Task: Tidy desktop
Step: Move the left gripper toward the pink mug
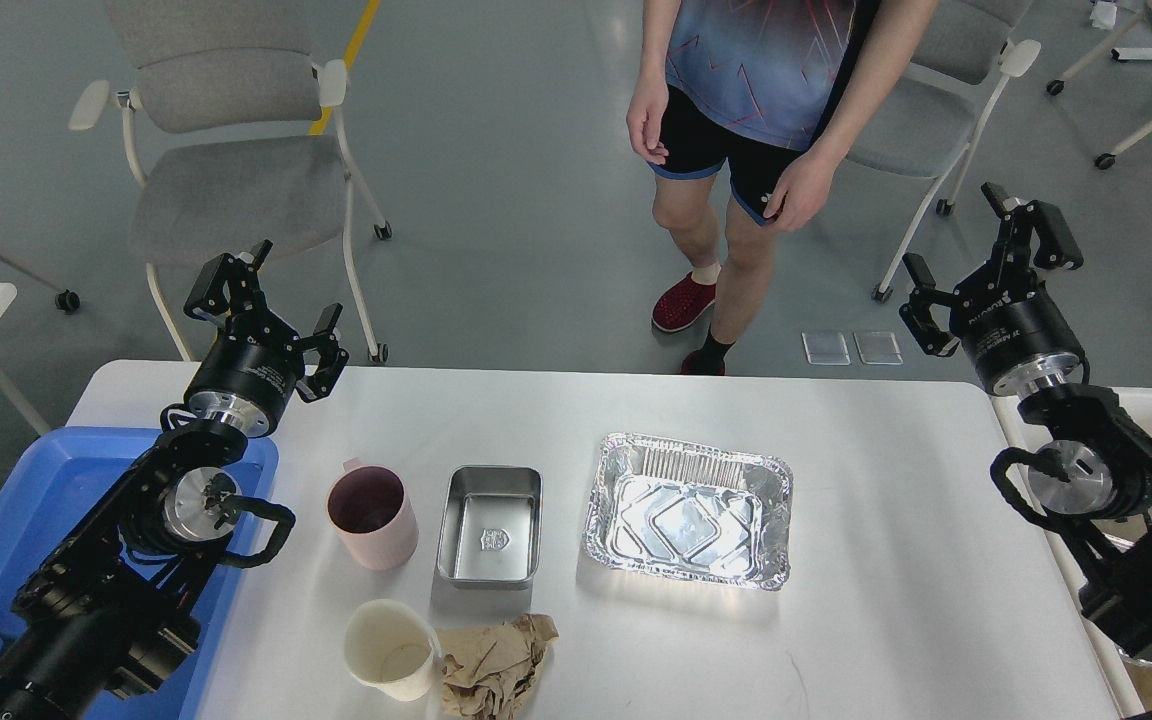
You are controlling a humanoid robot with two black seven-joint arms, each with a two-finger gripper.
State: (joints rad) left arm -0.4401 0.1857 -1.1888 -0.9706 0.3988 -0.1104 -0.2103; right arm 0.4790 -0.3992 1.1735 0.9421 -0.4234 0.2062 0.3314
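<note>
Desktop [886, 520] white, matte, round-cornered, strewn with containers

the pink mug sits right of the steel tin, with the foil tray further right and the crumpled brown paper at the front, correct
Not quite. In the head view the pink ribbed mug sits left of the rectangular steel tin, not right. The foil tray further right and the crumpled brown paper at the front are correct.

The bench [886, 500] was white; the tray [26, 500] was blue. The mug [371, 520] was pink, the crumpled paper [496, 665] brown, and the foil pan [688, 512] silver.
</note>
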